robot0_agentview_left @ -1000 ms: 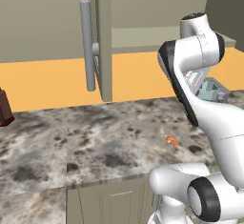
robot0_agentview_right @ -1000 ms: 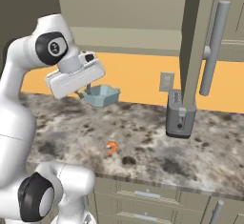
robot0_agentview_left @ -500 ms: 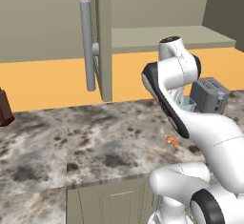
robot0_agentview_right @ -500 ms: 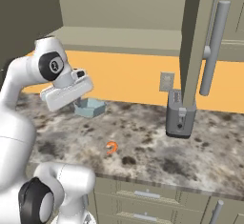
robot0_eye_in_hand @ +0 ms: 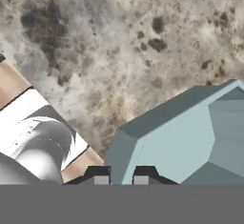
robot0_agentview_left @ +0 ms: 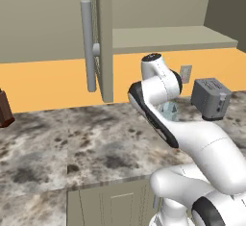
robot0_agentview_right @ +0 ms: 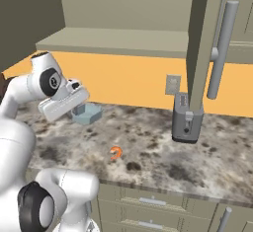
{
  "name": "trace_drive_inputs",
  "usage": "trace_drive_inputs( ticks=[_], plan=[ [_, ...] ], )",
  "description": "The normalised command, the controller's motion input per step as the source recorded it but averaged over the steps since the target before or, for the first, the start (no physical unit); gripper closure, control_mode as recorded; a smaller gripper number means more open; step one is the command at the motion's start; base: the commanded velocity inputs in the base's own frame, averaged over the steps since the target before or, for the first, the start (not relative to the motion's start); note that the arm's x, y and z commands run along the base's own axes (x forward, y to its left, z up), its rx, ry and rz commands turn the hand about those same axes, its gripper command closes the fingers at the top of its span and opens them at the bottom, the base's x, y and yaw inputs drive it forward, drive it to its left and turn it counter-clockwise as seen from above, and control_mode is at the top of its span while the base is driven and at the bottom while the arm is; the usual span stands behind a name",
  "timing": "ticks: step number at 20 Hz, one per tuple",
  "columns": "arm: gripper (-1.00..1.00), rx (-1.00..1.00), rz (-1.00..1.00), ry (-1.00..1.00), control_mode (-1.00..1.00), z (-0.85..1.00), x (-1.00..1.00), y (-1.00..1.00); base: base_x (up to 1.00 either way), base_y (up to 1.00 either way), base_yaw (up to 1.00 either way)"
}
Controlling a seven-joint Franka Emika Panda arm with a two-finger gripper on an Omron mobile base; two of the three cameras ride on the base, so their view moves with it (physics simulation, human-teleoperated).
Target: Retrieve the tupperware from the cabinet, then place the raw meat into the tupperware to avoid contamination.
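Tupperware [robot0_agentview_right: 87, 113] now sits low over the speckled bench [robot0_agentview_right: 158, 152], well clear of the orange back wall; a second ago we saw it carried higher, so the descent toward set-down is nearly complete. We judge retrieval from the cabinet [robot0_agentview_left: 103, 37] finished and lowering the tupperware to the bench as the step in hand. The claw [robot0_eye_in_hand: 121, 176] is pressed together, pinching the tupperware's near wall, as we see in the hand view. The raw meat [robot0_agentview_right: 115, 152] lies on the bench, apart from the container, toward the front edge. The arm folds leftward, with its wrist tipped down over the container. The toaster [robot0_agentview_right: 187, 118] stands well apart.
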Motion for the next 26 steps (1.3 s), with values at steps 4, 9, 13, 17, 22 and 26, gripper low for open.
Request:
trace_drive_inputs(
  ticks=[4,9,13,17,22,26],
  plan=[
    [1.00,-0.03,-0.07,0.00,-1.00,-0.69,0.29,0.24,0.00,0.00,0.00],
    [1.00,0.00,-0.07,-0.01,-1.00,-0.58,0.20,0.21,0.00,0.00,0.00],
    [1.00,-0.01,-0.08,0.06,-1.00,-0.68,0.03,0.02,0.00,0.00,0.00],
    [1.00,-0.02,-0.07,0.06,-1.00,-0.67,0.11,0.00,0.00,0.00,0.00],
    [1.00,-0.04,-0.07,0.05,-1.00,-0.67,0.12,0.00,0.00,0.00,0.00],
    [1.00,-0.03,-0.06,0.00,-1.00,-0.64,0.15,0.00,0.00,0.00,0.00]
  ],
)
